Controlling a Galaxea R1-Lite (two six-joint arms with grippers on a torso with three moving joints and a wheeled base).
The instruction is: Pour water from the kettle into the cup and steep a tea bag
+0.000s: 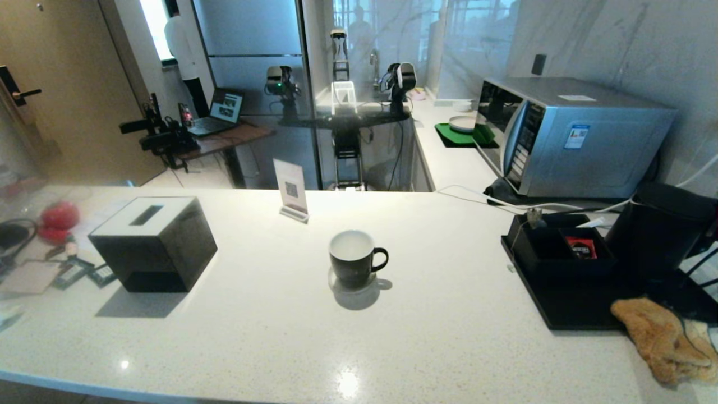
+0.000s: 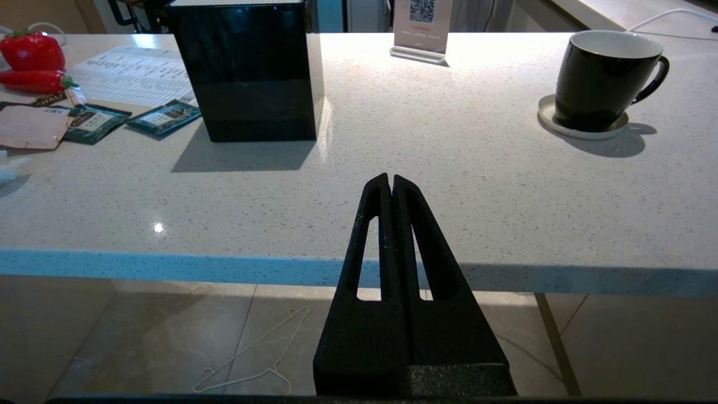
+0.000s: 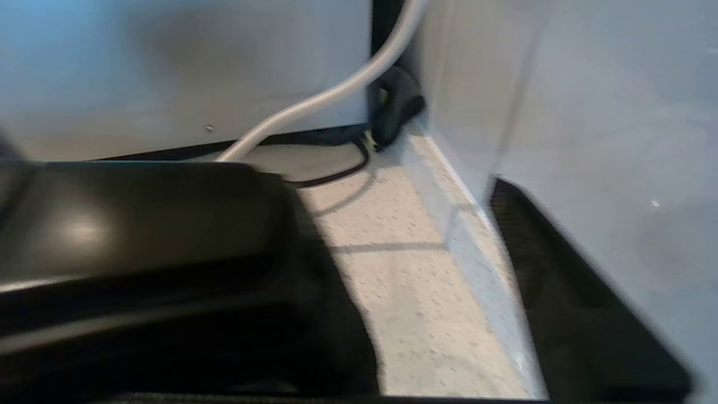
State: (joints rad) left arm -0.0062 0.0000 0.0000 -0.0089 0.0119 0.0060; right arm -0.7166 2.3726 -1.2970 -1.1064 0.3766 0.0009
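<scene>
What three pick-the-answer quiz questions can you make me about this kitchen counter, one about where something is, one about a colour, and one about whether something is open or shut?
1. What does the cup stand on?
A. a small round coaster
B. the black tray
C. the microwave

2. What colour is the inside of the cup?
A. red
B. white
C. green

3. How are the fingers of the left gripper?
A. spread wide
B. pressed together
C. clamped on the cup

Answers:
1. A, because a pale coaster shows under the cup in the left wrist view.
2. B, because the cup is black outside and white within its rim.
3. B, because the two fingers meet at their tips with nothing between them.
</scene>
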